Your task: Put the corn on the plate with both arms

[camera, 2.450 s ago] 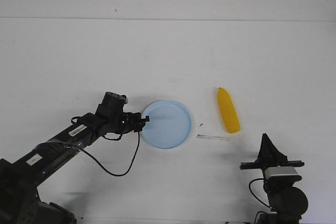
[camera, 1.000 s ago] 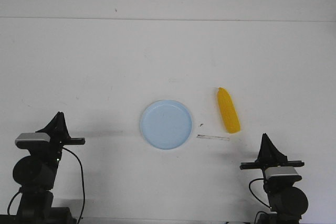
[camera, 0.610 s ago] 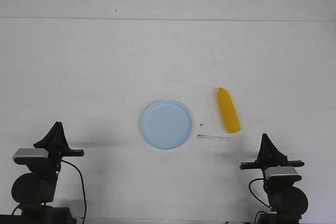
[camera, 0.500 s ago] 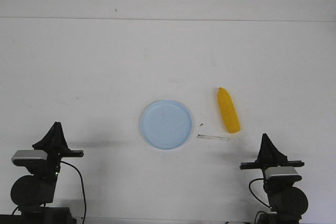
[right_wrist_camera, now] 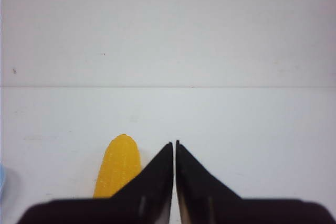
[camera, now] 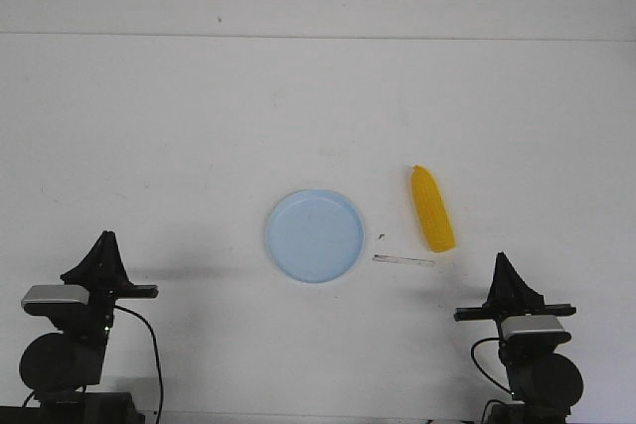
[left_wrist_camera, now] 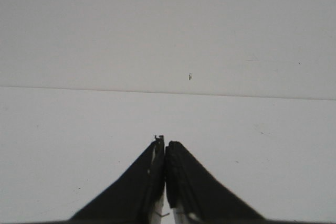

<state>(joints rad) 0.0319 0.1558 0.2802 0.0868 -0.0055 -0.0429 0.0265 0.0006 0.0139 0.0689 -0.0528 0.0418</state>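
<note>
The yellow corn (camera: 432, 210) lies on the white table, just right of the pale blue plate (camera: 314, 235), not touching it. The corn also shows in the right wrist view (right_wrist_camera: 118, 167), beside the gripper's tips. My left gripper (camera: 103, 241) is folded back at the front left, shut and empty, far from the plate; the left wrist view (left_wrist_camera: 165, 142) shows its jaws closed with only bare table ahead. My right gripper (camera: 504, 260) is at the front right, shut and empty, a little in front of the corn; the right wrist view (right_wrist_camera: 174, 143) shows its jaws closed.
A thin pale strip (camera: 403, 261) lies on the table between the plate and the corn's near end. A small dark speck (camera: 382, 237) sits beside the plate. The table's back edge meets a white wall.
The left arm, which was reaching the plate's left rim, has drawn back to the front left and folded up. The plate, the corn and the right arm have not moved.
</note>
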